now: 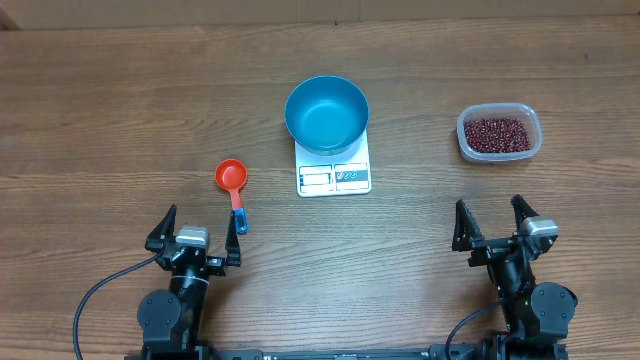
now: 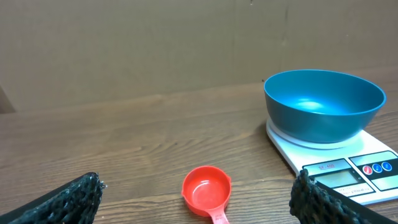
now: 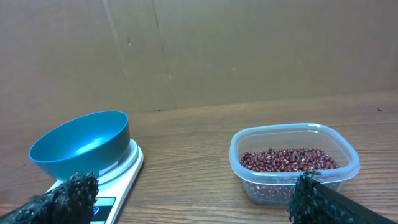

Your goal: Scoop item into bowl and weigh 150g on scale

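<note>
Beans [image 1: 497,133] are gripped by neither arm. The left gripper [image 1: 200,230] is spread wide and empty, and so is the right gripper [image 1: 490,215]; nothing is touched by either.

Just ahead of the left gripper a red scoop [image 1: 235,195] is laid flat, cup up, with its blue-tipped handle pointed back beside one finger. It is probably placed so that the handle can be taken first. Ahead of the right gripper, well apart from it, the beans are heaped in a clear tub [image 1: 536,138]. The tub is likely set on that side so that it can be steadied or reached while scooping is done from the left.

Between the two sides, further out, the bowl [image 1: 326,112] is seated on the scale [image 1: 334,177]. Weight can thus be read as beans are added. The bowl is seen to be empty, and the display cannot be read.

By count, two grippers, one scoop, one tub, one bowl and one scale are found on the wooden table [image 1: 100,100]. The beans are too many to be counted.
</note>
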Robot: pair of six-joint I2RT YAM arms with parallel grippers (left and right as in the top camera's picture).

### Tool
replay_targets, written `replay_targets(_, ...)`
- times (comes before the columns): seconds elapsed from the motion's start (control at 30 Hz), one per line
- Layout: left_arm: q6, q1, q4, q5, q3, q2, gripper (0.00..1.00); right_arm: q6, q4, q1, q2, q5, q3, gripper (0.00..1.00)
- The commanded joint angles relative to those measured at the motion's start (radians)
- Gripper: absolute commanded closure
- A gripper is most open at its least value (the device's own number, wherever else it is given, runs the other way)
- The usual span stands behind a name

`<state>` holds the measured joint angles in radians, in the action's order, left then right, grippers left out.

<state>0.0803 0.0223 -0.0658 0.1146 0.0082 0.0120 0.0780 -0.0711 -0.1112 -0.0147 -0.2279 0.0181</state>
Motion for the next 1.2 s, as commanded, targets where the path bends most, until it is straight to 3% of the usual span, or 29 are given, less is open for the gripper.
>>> replay_targets(0.0,-0.006,0.008,-0.002,-0.014,-0.004,-0.008,0.00,-0.001,0.006,-0.001,0.012,0.009,-0.010,0.00)
replay_targets(0.4,-0.096,0.008,-0.002,-0.010,-0.003,-0.008,0.00,0.000,0.006,-0.001,0.012,0.009,-0.010,0.00)
replay_targets(0.83,-0.096,0.008,-0.007,-0.010,0.016,-0.008,0.01,0.000,0.006,-0.001,0.012,0.009,-0.010,0.00)
replay_targets(1.17,-0.094,0.008,-0.148,-0.014,0.134,-0.005,0.01,0.000,0.006,-0.001,0.012,0.009,-0.010,0.00)
